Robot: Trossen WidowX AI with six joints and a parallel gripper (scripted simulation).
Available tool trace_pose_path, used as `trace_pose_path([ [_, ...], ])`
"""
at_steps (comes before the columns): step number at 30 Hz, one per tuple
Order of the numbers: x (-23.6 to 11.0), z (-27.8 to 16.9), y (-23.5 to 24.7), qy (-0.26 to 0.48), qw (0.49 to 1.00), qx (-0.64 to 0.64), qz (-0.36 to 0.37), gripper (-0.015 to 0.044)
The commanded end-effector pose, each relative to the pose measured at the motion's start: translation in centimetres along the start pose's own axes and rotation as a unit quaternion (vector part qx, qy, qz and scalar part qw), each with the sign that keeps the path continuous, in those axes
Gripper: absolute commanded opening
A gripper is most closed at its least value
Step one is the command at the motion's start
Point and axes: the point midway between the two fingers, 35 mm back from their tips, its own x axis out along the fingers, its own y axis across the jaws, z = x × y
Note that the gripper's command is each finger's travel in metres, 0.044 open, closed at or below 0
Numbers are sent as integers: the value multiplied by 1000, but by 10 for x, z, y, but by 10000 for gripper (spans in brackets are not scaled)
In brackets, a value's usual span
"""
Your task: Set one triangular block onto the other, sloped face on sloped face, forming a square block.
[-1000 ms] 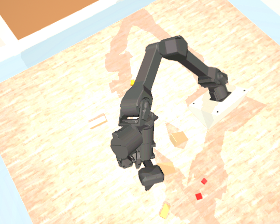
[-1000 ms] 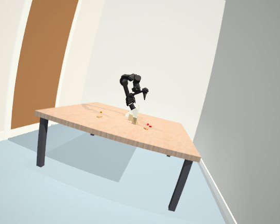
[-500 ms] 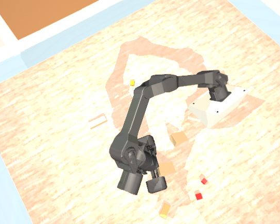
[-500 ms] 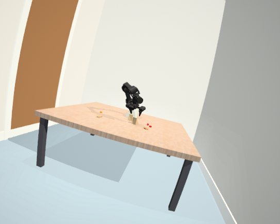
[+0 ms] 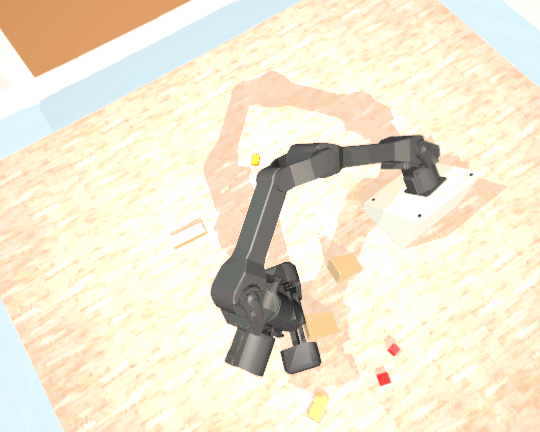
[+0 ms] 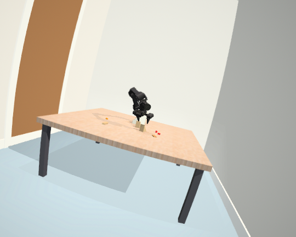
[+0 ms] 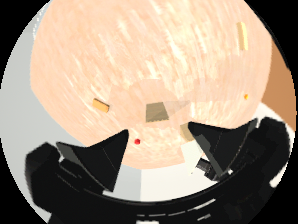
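Item: dark arm on a white base plate (image 5: 401, 231), its gripper (image 5: 294, 330) hanging with jaws spread wide and holding nothing, directly beside one tan triangular block (image 5: 322, 324) on the tabletop (image 5: 107, 200). The second triangular block (image 5: 343, 266) lies apart from the first, between it and the base plate. Beyond the first block, away from the base plate: two small red cubes (image 5: 388, 362) and a yellow block (image 5: 318, 407); a small orange piece (image 5: 255, 159) and a flat pale strip (image 5: 189, 233) lie on the arm's other side.

Open gripper (image 5: 302, 336) above the nearer triangular block (image 5: 322, 324); the second triangular block (image 5: 344, 266) stands apart, with passable table between. Two red cubes (image 5: 388, 362) lie well aside.
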Motion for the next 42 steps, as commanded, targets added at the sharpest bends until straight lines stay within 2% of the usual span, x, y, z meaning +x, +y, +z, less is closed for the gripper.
trace_pose_path([
  [1, 6, 0, 0, 1, 1000, -4, -3, 440],
  [42, 71, 3, -1, 27, 999, -18, -22, 440],
])
